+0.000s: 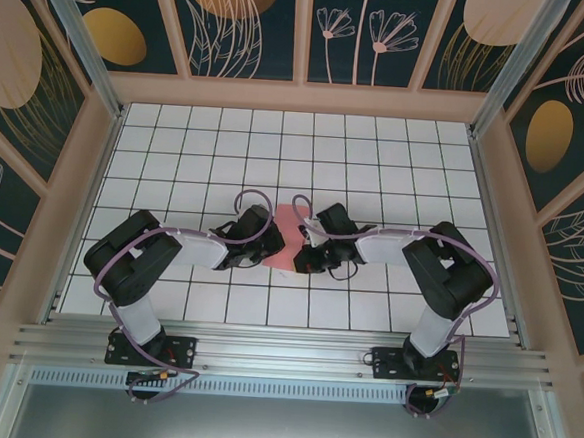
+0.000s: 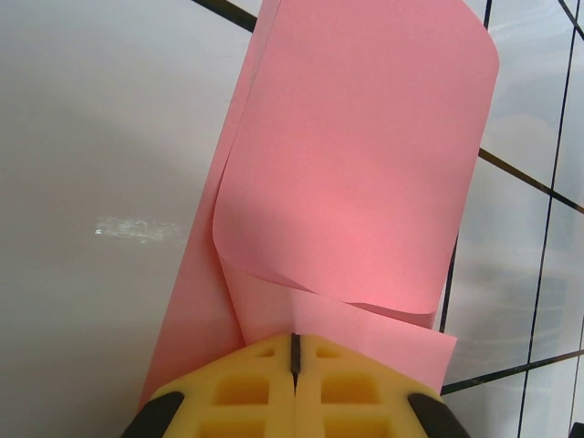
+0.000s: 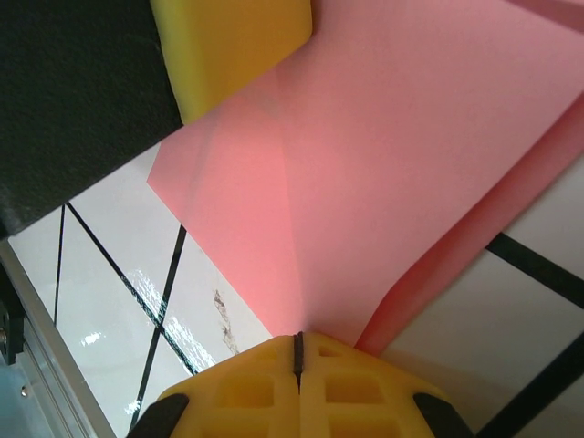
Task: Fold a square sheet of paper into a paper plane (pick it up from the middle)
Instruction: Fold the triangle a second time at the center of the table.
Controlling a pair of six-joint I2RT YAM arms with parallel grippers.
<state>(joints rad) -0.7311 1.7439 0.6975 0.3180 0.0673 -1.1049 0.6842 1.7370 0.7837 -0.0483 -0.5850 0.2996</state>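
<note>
Left pincer (image 2: pixel 294 351) and right pincer (image 3: pixel 297 347), each clamped shut on the curling square sheet of paper (image 1: pixel 284 234); best to align edges squarely, without tugging, before creasing against the surface (image 1: pixel 375 185)

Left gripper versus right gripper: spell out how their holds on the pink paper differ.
The left gripper reaches in from the left, the right gripper from the right. Ahead of the left gripper the square sheet of paper curls over; ahead of the right gripper it lies flatter, creased. Both are shut on it.
</note>
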